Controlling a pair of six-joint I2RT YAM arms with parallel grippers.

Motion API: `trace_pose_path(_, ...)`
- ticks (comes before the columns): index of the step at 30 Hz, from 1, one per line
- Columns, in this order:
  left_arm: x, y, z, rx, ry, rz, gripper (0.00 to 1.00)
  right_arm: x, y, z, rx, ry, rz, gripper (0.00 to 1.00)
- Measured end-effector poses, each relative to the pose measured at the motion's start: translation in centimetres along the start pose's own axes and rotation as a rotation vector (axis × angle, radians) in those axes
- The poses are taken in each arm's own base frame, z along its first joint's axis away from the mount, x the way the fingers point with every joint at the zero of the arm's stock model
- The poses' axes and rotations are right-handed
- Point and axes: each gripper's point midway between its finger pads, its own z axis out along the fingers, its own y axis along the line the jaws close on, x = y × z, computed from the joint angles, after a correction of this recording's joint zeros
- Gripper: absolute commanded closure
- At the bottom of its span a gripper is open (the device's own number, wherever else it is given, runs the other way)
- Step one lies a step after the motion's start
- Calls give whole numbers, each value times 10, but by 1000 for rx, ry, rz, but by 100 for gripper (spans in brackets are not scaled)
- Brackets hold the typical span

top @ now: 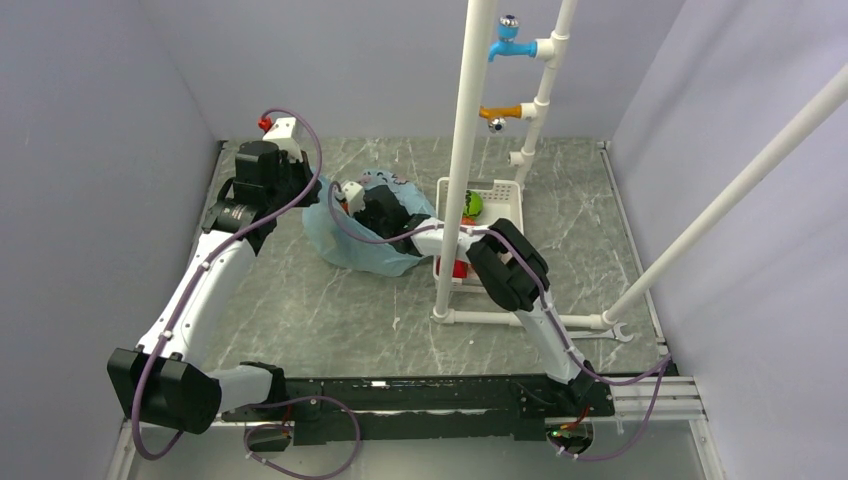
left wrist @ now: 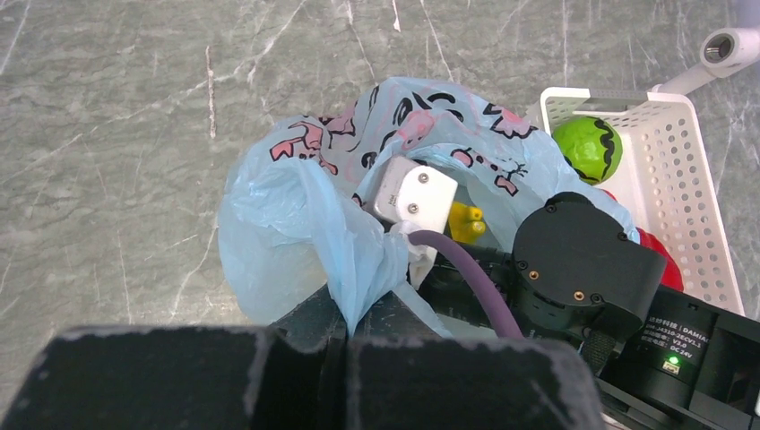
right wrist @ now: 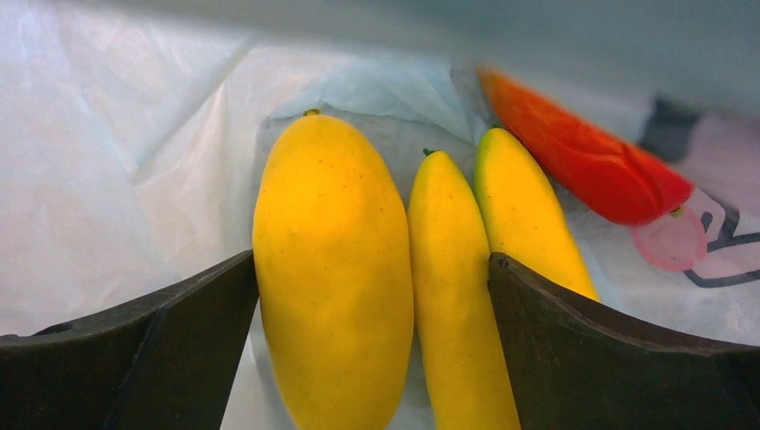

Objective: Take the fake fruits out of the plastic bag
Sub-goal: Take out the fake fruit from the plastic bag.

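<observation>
Our left gripper [left wrist: 344, 342] has its fingers closed on the bag [left wrist: 287, 224]. Our right gripper [right wrist: 373, 278], fingers spread wide inside, straddles yellow fruits [right wrist: 332, 269].

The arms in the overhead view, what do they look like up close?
Both the left arm and right arm have white tube-like links between chunky black joint housings, with a purple cable looping along each. The right tool's fingers are black curved blades. One joint carries a small green light.
</observation>
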Motion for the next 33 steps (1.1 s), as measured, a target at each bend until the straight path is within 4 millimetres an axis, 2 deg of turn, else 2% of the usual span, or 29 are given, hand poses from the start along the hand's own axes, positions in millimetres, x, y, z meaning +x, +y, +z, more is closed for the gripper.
trace_pose_path(6,0,0,0,-1,0,0,100,0,-1,7,67,-10,-18,4)
trace_pose_path(10,0,0,0,-2,-1,0,100,4,-4,8,120,-14,-73,14)
trace_pose_path(16,0,1,0,-3,2,0,100,8,-10,6,169,-22,-112,20)
trace_pose_path(21,0,0,0,-2,1,0,100,13,-12,-11,168,-26,-91,31)
trace_pose_path(25,0,0,0,-1,0,0,100,14,-7,-26,105,-29,-13,45)
trace_pose_path(33,0,0,0,0,-1,0,100,5,-9,-49,-30,-59,202,54)
